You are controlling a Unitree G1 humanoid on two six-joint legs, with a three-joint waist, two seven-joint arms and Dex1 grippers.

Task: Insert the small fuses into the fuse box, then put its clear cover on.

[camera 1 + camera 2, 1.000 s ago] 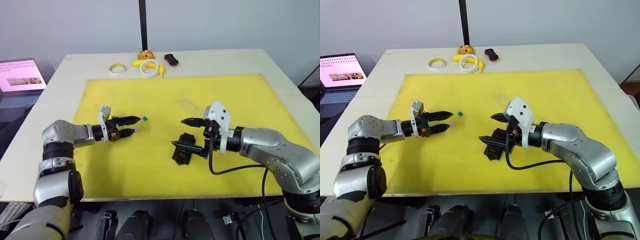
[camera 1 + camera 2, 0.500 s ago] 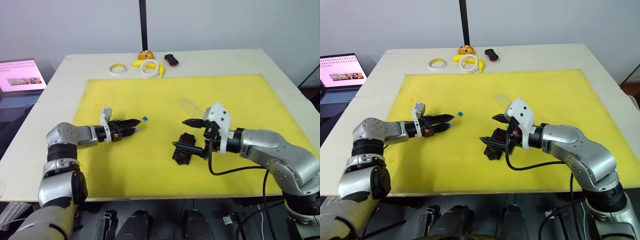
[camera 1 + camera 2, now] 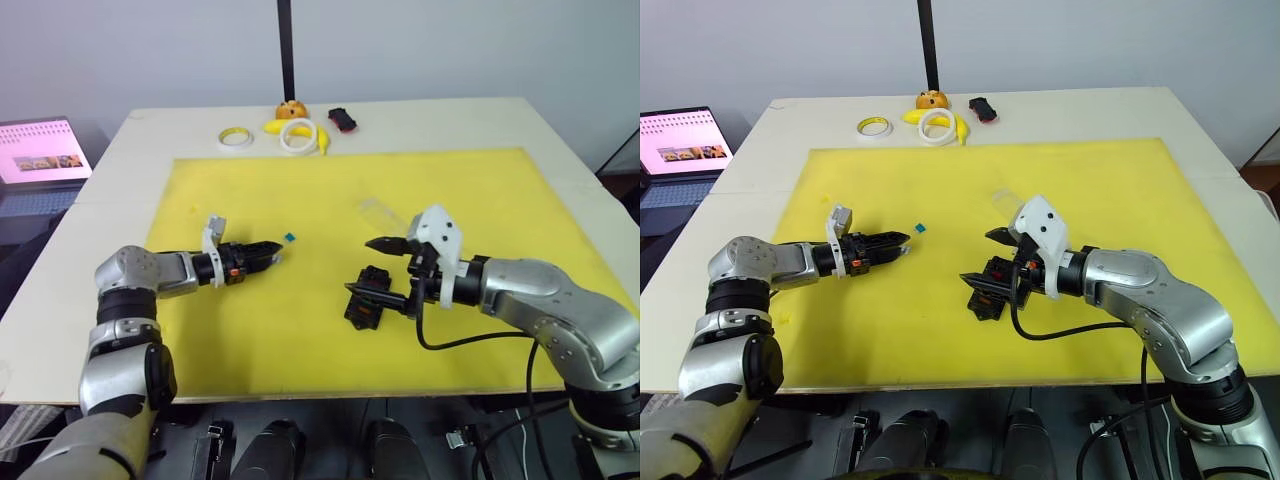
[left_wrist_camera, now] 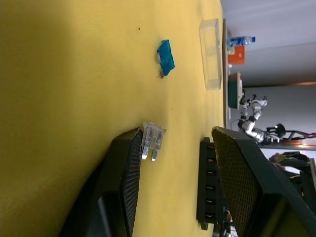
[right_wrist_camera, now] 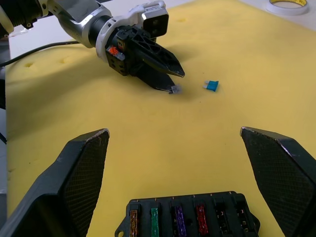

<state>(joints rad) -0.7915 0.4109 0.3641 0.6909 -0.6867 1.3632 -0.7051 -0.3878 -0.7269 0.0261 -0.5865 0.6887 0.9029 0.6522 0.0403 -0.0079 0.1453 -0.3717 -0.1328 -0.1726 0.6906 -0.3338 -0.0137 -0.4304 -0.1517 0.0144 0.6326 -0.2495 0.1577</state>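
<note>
The black fuse box [image 3: 367, 298] lies on the yellow mat and holds orange, green, purple and red fuses [image 5: 177, 219] in its slots. My right gripper [image 3: 358, 266] hovers over it, open wide, with one finger on each side. My left gripper [image 3: 274, 252] sits low over the mat at centre left, open with a narrow gap. A grey fuse [image 4: 153, 139] lies on the mat against the inner side of one finger. A teal fuse [image 3: 289, 238] lies just beyond the fingertips. The clear cover [image 3: 378, 211] rests on the mat behind the fuse box.
Two tape rings [image 3: 236, 136] [image 3: 299, 135], a yellow banana-shaped thing [image 3: 322, 140], an orange object [image 3: 291, 110] and a black-and-red gadget [image 3: 342, 120] sit at the table's far edge by a black pole [image 3: 287, 50]. A laptop [image 3: 40, 150] stands off the table's left side.
My left gripper's fingers have narrowed and dropped closer to the mat beside the grey fuse. The right gripper has stayed over the fuse box.
</note>
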